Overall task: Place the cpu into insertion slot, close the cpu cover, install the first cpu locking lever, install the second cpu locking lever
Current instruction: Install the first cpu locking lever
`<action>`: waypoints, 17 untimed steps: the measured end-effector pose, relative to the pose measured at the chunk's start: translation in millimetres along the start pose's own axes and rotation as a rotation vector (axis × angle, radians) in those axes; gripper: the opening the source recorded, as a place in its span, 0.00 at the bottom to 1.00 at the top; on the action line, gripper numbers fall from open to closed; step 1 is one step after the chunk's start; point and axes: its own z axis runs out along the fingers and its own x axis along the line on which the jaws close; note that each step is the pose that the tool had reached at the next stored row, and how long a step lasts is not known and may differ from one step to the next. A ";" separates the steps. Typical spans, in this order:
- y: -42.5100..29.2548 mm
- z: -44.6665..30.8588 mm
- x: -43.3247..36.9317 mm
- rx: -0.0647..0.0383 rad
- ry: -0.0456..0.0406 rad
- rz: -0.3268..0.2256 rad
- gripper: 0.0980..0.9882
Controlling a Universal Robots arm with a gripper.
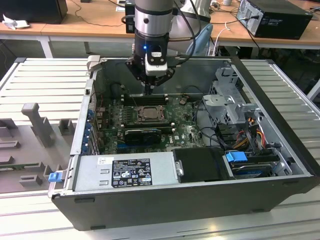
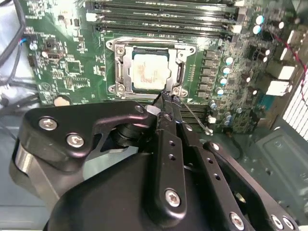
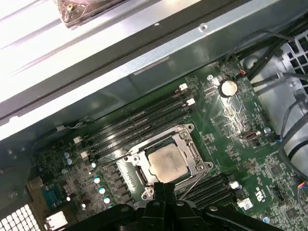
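Note:
The cpu [image 2: 150, 72], a pale silver square, lies in the insertion slot [image 2: 113, 89] on the green motherboard. The cpu cover [image 2: 178, 60], a metal frame with a window, lies flat around it. A thin wire locking lever [image 2: 197, 120] sticks out slantwise from the socket's corner, close by my fingertips. Another wire lever [image 3: 115, 159] juts out past the far side of the cpu [image 3: 167, 162]. My gripper [image 2: 168, 102] hovers just off the socket's edge, shut with nothing visibly between its fingers. In the exterior view my gripper [image 1: 150, 90] hangs over the socket [image 1: 148, 114].
Long black memory slots [image 2: 163, 21] run beside the socket. A black expansion card [image 1: 142, 134] lies in front of it, with the power supply [image 1: 125, 172] nearer still. Drive cage [image 1: 230, 100] and cables [image 1: 250, 135] crowd the exterior view's right. Case walls [image 1: 85, 115] surround everything.

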 end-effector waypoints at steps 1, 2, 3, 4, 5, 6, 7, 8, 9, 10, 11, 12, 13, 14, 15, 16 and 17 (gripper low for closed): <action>0.0 0.3 0.0 0.001 0.0006 -0.023 0.01; 0.0 0.5 0.0 0.001 0.0011 -0.039 0.01; 0.0 0.7 0.0 0.002 0.0015 -0.058 0.01; 0.0 0.9 0.0 0.003 0.0021 -0.080 0.01; -0.1 1.1 0.0 0.003 0.0028 -0.102 0.01; 0.0 1.3 0.0 0.004 0.0032 -0.119 0.01; 0.0 1.4 0.0 0.004 0.0036 -0.135 0.01; -0.1 1.5 0.0 0.005 0.0043 -0.160 0.01; -0.1 1.6 0.0 0.005 0.0046 -0.173 0.01; -0.1 1.7 -0.1 0.006 0.0050 -0.189 0.01; -0.1 1.8 -0.1 0.006 0.0055 -0.206 0.01; -0.1 1.9 -0.1 0.007 0.0059 -0.221 0.01; -0.1 2.0 0.0 0.007 0.0066 -0.247 0.01; 0.0 2.3 -0.1 0.008 0.0072 -0.273 0.01; -0.1 3.4 -0.1 0.009 0.0082 -0.310 0.01; -0.1 4.8 -0.1 0.010 0.0090 -0.343 0.01; -0.2 6.3 -0.2 0.011 0.0098 -0.374 0.01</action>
